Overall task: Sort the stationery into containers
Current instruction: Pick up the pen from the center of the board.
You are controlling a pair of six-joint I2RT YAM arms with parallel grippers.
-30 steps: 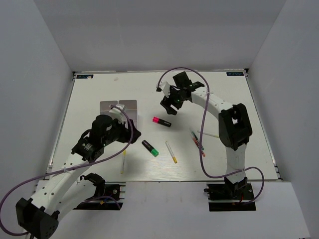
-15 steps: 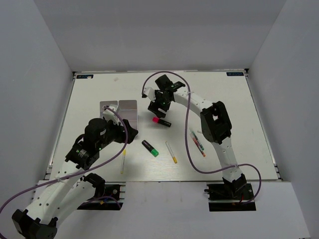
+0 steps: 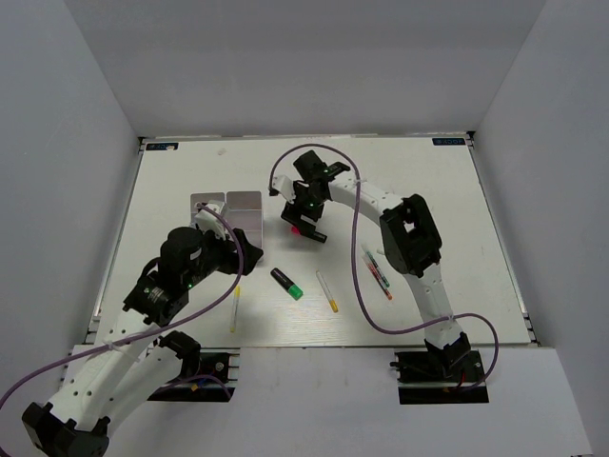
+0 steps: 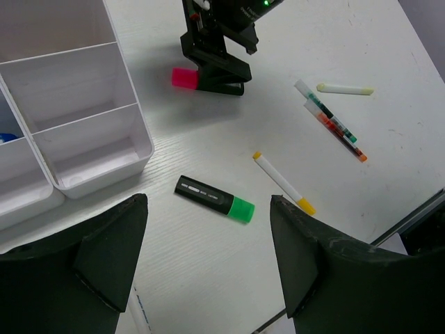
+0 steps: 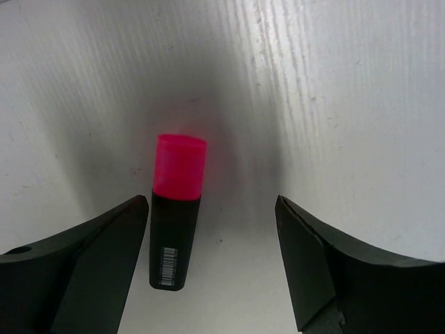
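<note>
The pink-ended black highlighter lies on the table between my right gripper's open fingers, nearer the left one; nothing is gripped. From above, the right gripper hovers right over the highlighter. My left gripper is open and empty, behind and to the left of the green-ended highlighter, which lies at mid table. The white containers stand left of the right gripper; their compartments show in the left wrist view. A white pen with yellow ends lies right of the green highlighter.
Several thin pens lie right of centre; they also show in the left wrist view with a pale yellow one. Another thin pen lies near the front edge. Something blue sits in a left compartment.
My right gripper has swung left and down from the back of the table to just over the pink highlighter. My left arm has drawn back slightly from the containers.
</note>
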